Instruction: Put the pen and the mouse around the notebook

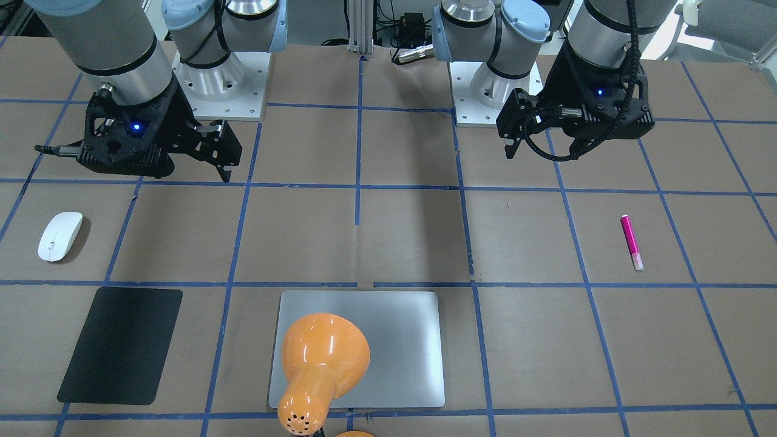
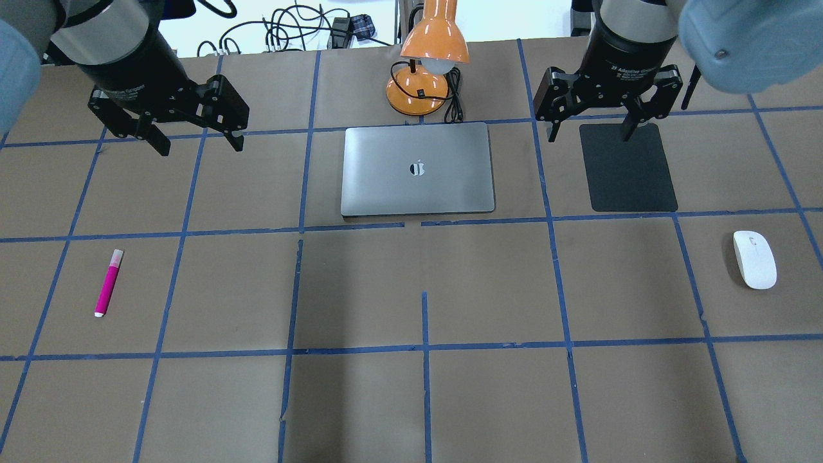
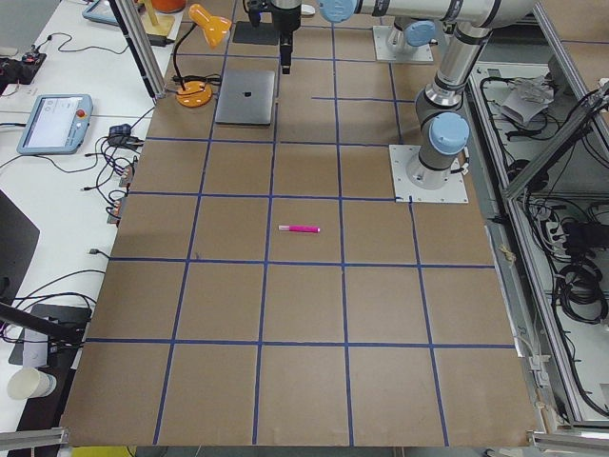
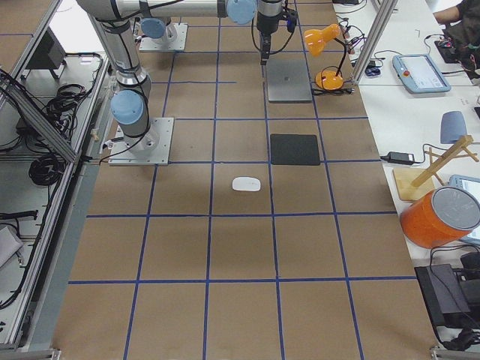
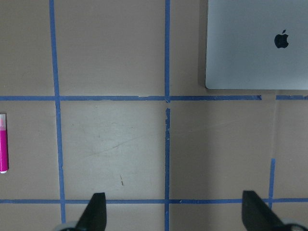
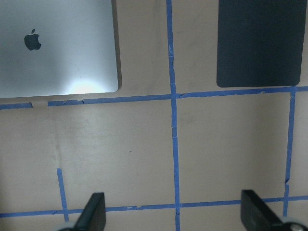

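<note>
Overhead, the notebook (image 2: 418,168) lay at upper centre of the frame. The pen (image 2: 108,283) lay at middle left and the mouse (image 2: 755,259) at far right, both well apart from it. The left gripper (image 2: 199,145) and right gripper (image 2: 590,134) hung at the top, jaws spread wide.

The white mouse (image 1: 60,236) lies far left, the pink pen (image 1: 631,242) far right, and the grey notebook (image 1: 403,340) sits bottom middle, partly behind an orange lamp (image 1: 322,358).
</note>
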Action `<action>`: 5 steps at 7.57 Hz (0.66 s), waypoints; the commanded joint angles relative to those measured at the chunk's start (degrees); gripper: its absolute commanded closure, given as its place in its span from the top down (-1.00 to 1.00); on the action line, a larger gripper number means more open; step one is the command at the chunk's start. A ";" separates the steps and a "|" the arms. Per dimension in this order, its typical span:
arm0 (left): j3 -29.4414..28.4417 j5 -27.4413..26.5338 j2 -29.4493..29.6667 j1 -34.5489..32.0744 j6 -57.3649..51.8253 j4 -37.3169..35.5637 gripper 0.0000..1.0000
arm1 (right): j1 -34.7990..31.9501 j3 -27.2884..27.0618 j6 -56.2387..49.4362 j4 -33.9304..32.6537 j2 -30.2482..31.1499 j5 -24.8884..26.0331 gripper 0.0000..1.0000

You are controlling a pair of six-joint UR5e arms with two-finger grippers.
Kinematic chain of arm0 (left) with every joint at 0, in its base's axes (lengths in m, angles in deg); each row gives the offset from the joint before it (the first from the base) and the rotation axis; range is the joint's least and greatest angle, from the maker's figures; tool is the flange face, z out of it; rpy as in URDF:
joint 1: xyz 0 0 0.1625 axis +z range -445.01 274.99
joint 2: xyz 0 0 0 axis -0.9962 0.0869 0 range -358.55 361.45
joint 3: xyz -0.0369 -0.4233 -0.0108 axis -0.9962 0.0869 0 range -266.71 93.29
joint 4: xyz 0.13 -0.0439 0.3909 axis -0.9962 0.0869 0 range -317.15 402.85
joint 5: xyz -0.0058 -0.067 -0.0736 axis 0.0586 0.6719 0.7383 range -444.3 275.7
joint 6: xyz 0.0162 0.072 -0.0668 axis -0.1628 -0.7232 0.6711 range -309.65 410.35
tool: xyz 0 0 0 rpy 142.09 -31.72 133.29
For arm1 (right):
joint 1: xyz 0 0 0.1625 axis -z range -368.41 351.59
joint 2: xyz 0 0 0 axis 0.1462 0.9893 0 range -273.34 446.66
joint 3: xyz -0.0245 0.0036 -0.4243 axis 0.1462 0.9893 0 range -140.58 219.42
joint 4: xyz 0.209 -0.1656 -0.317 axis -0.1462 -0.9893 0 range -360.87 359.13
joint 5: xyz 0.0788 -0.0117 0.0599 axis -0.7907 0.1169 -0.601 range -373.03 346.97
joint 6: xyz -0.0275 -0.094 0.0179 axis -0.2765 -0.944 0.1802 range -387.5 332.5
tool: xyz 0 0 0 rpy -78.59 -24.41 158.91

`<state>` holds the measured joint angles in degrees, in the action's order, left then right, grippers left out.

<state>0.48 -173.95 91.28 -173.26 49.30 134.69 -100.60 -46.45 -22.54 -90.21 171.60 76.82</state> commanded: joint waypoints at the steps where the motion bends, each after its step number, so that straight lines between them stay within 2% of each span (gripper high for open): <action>1: -0.01 0.00 0.00 0.00 0.00 0.00 1.00 | 0.00 -0.43 0.14 0.13 0.05 0.07 1.00; 4: 0.34 -0.17 -0.53 1.48 -0.61 0.26 1.00 | 0.61 -2.02 -0.12 -0.30 0.49 0.68 1.00; 5: 0.78 -0.26 -0.44 5.41 -4.01 0.44 1.00 | 2.53 -2.63 -2.12 -0.31 0.14 1.03 1.00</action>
<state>0.84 -174.08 90.88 -171.26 48.03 134.93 -99.72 -48.43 -23.10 -90.39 172.04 77.57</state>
